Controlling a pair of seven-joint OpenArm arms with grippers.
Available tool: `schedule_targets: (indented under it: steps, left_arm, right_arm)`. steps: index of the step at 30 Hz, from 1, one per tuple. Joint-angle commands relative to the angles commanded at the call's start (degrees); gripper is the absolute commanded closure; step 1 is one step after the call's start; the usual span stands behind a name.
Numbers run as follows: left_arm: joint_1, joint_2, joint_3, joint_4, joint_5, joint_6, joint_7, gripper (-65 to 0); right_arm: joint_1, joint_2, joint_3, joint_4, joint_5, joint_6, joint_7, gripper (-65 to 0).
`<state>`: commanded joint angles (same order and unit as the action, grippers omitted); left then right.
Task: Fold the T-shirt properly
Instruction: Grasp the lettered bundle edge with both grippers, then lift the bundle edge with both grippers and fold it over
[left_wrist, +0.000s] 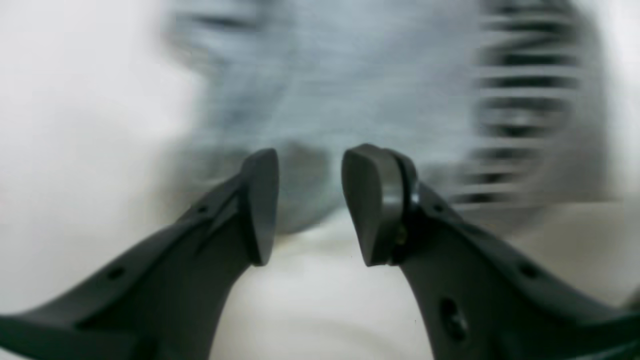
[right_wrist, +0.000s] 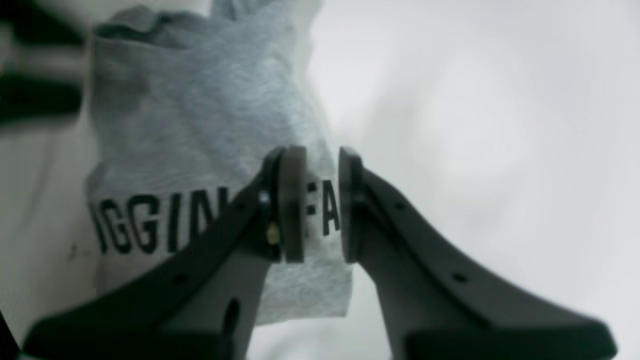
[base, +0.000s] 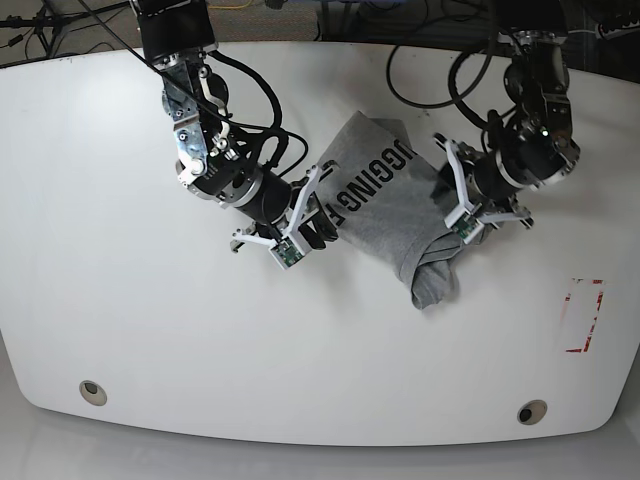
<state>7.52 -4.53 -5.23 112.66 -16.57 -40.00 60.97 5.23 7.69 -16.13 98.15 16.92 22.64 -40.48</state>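
Observation:
The light grey T-shirt (base: 385, 205) lies bunched and partly folded in the middle of the white table (base: 150, 320), with its black lettering facing up. My right gripper (base: 322, 200) is at the shirt's left edge. In the right wrist view the gripper (right_wrist: 320, 205) has its jaws a little apart over the lettered edge of the shirt (right_wrist: 200, 125), with nothing between the pads. My left gripper (base: 450, 192) is at the shirt's right side. In the left wrist view it (left_wrist: 310, 205) is open and empty, with the shirt (left_wrist: 325, 75) blurred behind it.
A red-outlined rectangle (base: 583, 315) is marked on the table at the right. Cables (base: 420, 60) run along the table's back edge. The rounded front edge has two holes (base: 92, 392) (base: 530, 412).

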Motion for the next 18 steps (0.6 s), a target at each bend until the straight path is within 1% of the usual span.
schedule_targets:
  steps: [2, 4, 5, 6, 8, 9, 12, 15, 17, 18]
  left_arm:
    - [1.3, 1.5, 0.0, 0.0, 0.1, 0.0, 0.0, -23.5]
    - [2.4, 2.9, 0.0, -0.4, 0.1, 0.0, 0.0, -23.5]
    - [2.5, 3.2, 0.0, -0.6, 0.1, 0.0, 0.0, -23.5]
    - [2.7, 4.0, -0.1, -1.6, 0.3, 0.0, 0.0, -23.5]
    - [2.7, 4.6, -0.1, -3.5, 0.3, 0.0, -0.1, -23.5]
    - [2.6, 4.9, -0.1, -6.1, 0.3, 0.0, -0.1, -23.5]
    - [2.4, 5.2, -0.1, -12.1, 0.2, 0.0, -1.2, -23.3]
    - [2.4, 4.8, 0.0, -15.6, 0.2, 0.0, -4.2, -23.3]
    - [2.5, 4.1, -0.1, -16.7, 0.4, 0.0, -6.0, -23.3]
    - [2.6, 3.3, -0.1, -16.8, 0.7, 0.0, -6.3, -23.3]
  right_arm:
    - [0.4, -0.7, -0.9, -2.6, -0.8, 0.09, 1.8, -10.3]
    - [0.4, -1.1, -1.8, -5.1, -2.4, 0.09, 5.1, -10.3]
    - [0.4, -1.1, -2.0, -5.5, -2.8, 0.09, 5.7, -10.3]
    - [0.3, -1.1, -2.5, -7.5, -4.3, 0.18, 7.4, -10.3]
    - [0.3, -1.3, -2.6, -9.4, -5.7, 0.26, 8.7, -10.3]
    - [0.2, -1.4, -2.4, -10.8, -6.3, 0.26, 9.7, -10.3]
    - [-0.4, -1.2, -2.3, -12.4, -6.8, 0.26, 11.1, -10.1]
    - [-2.3, -1.1, -2.2, -11.9, -6.8, 0.26, 11.7, -10.1]
    - [-3.7, -1.1, -2.2, -9.9, -6.8, 0.26, 11.5, -10.1]
    - [-4.5, -1.1, -2.2, -9.1, -7.0, 0.26, 11.4, -10.1]
